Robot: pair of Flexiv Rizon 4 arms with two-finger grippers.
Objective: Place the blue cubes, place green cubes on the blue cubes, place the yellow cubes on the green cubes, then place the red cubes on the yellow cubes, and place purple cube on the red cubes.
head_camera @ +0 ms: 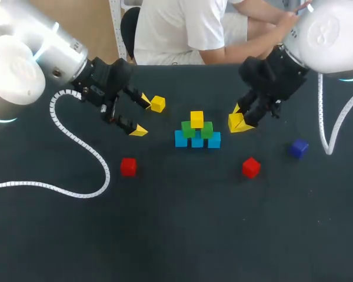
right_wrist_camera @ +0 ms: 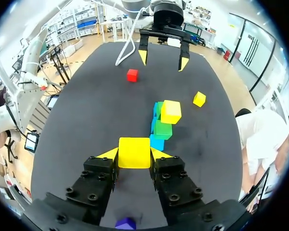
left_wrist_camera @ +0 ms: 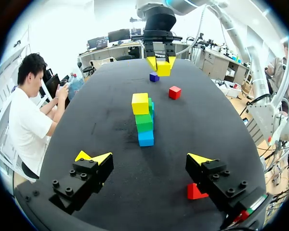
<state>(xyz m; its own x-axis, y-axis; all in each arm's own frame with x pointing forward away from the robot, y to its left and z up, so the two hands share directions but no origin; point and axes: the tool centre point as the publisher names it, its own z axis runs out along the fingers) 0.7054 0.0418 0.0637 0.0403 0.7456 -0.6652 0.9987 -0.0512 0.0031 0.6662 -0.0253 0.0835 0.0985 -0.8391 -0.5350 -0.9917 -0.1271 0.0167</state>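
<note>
Two grippers: the right gripper (head_camera: pixel 240 121), right of centre in the head view, pinches the held yellow cube (right_wrist_camera: pixel 134 152) between both fingers. The left gripper (head_camera: pixel 142 115), at the upper left, stands spread wide with nothing between its fingers.
Stack: at the centre of the head view, a row of blue cubes (head_camera: pixel 197 141) sits on the table (head_camera: pixel 176 235). Green cubes (head_camera: pixel 188 129) rest on them, and a placed yellow cube (head_camera: pixel 196 119) sits on top.
Held cube's place: it is just right of the stack and apart from it. It clears the table.
Spare cubes: a loose yellow cube (head_camera: pixel 157 104) lies just beside the left gripper's upper fingertip. The left red cube (head_camera: pixel 128 167) is at the lower left, the right red cube (head_camera: pixel 250 167) at the lower right, and the purple cube (head_camera: pixel 299 147) at the far right.
Weight and stiffness: the cubes look small, rigid and light, so a modest squeeze should hold one without crushing it.
Surface: the faces look smooth and flat and are probably a little slippery, so an off-centre pinch could let a cube twist.
Where to hold: two opposite flat faces, centred, as the right wrist view shows for the held cube. That leaves the bottom face free to land square.
Risk: the stack is only resting, not fixed. A sideways nudge from a finger or a tilted release could well topple it.
</note>
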